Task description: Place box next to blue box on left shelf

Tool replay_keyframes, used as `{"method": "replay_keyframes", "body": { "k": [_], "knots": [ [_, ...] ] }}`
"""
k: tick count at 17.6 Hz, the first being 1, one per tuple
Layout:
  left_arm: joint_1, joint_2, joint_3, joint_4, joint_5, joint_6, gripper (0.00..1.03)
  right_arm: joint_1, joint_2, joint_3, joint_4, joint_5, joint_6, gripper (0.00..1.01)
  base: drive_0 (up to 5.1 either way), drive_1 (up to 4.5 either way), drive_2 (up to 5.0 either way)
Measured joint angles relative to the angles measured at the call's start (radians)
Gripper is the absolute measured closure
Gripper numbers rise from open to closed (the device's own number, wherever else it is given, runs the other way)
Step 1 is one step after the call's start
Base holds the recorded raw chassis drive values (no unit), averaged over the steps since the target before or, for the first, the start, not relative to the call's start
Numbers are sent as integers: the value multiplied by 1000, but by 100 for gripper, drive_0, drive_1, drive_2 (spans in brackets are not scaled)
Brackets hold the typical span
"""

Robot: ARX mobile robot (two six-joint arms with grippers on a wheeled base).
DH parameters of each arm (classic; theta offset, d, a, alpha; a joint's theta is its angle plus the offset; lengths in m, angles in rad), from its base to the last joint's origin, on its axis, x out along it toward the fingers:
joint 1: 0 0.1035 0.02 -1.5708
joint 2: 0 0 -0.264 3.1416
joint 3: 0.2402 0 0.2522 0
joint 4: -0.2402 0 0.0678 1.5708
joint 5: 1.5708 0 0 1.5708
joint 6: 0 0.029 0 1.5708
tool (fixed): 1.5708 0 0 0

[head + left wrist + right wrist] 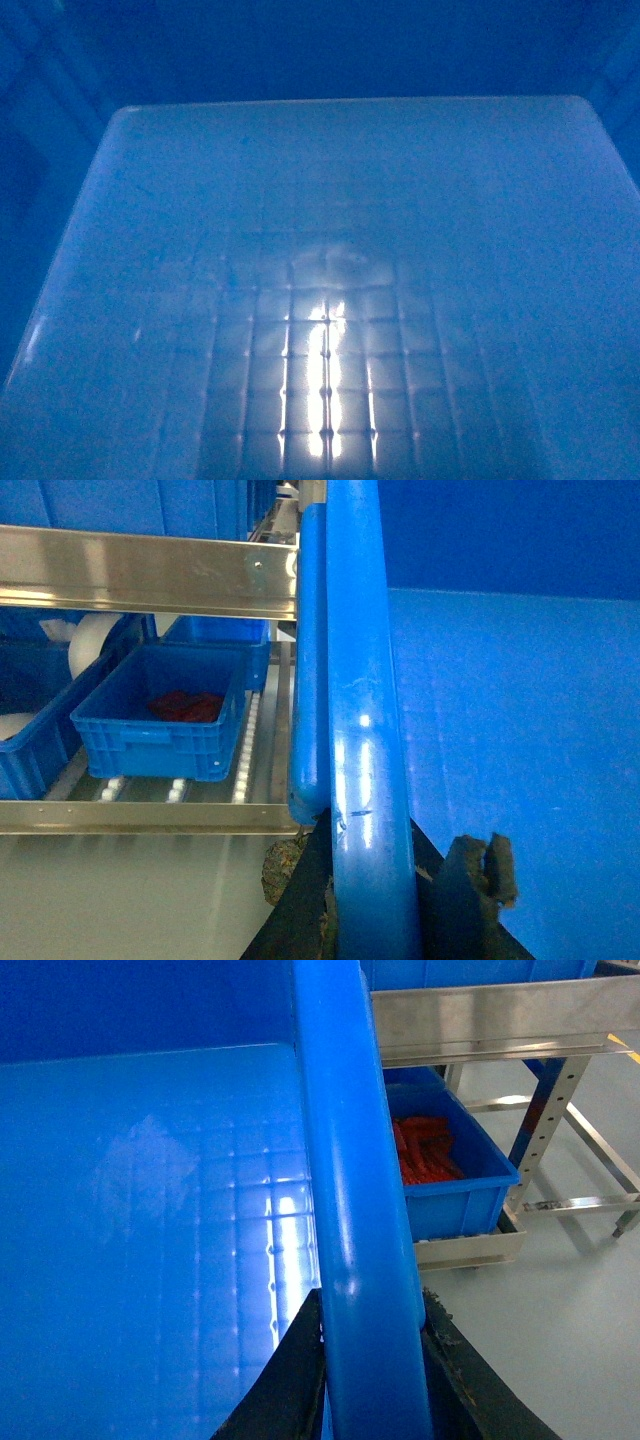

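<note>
left fingers [470, 880], right fingers [290, 1370], clamping box [320, 300] rims

Blue bins [160, 725] on steel shelf [140, 815]

Black gripper [375, 900] fingers [480, 880], pads worn, frayed

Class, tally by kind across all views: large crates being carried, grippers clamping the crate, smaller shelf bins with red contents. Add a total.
Large crate: 1
Grippers (left gripper, right gripper): 2
Shelf bins with red contents: 2
Total: 5
</note>
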Motion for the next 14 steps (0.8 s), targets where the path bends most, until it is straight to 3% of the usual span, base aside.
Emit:
{"method": "replay_keyframes", "body": {
  "k": [14],
  "knots": [
    [0, 0, 0, 2, 1, 0, 94, 0, 0, 0, 0, 0, 0, 83, 0, 0, 0]
  ]
}}
